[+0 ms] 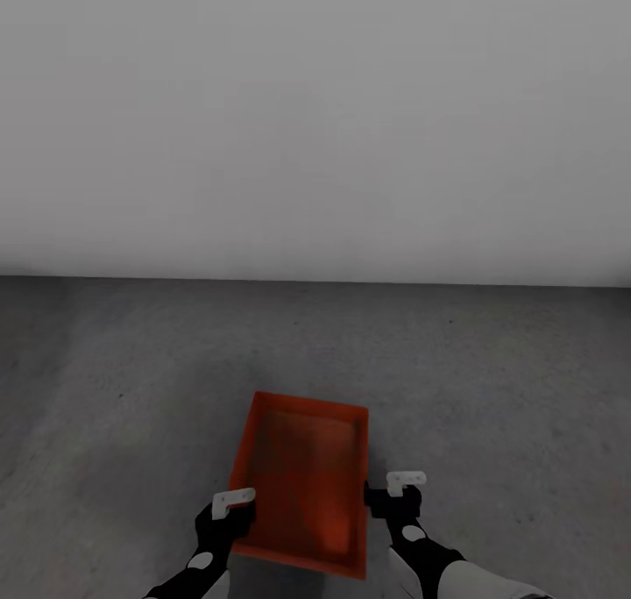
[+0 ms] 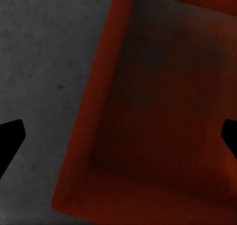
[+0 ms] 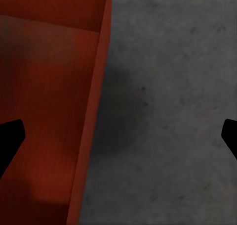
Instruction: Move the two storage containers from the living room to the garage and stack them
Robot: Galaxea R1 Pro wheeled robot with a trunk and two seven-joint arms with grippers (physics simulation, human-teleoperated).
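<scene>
Between the two hands, one red-orange storage container (image 1: pixel 302 485) is sitting on the dark grey concrete floor (image 1: pixel 491 380), open top facing up and nothing lying inside it that I can make out. It's turned a bit askew, with its far end pointing away from the robot toward the plain white wall (image 1: pixel 315 117).

Left hand (image 1: pixel 233 502) is hanging right at the container's left long wall, near the closer end. Its wrist view is looking straight down with the wall running between the two dark fingertips (image 2: pixel 11 136), and they're spread wide, one over bare concrete and one over the inside of the bin, not gripping anything.

Right hand (image 1: pixel 405 483) is hovering just outside the container's right wall, about level with the other hand. Its wrist view is showing the same kind of thing: fingertips (image 3: pixel 11 136) wide apart, the red wall (image 3: pixel 94 111) passing under them, grey floor on the outer side. Nothing's being held there either. A soft shadow is lying on the concrete just beside that wall.
</scene>
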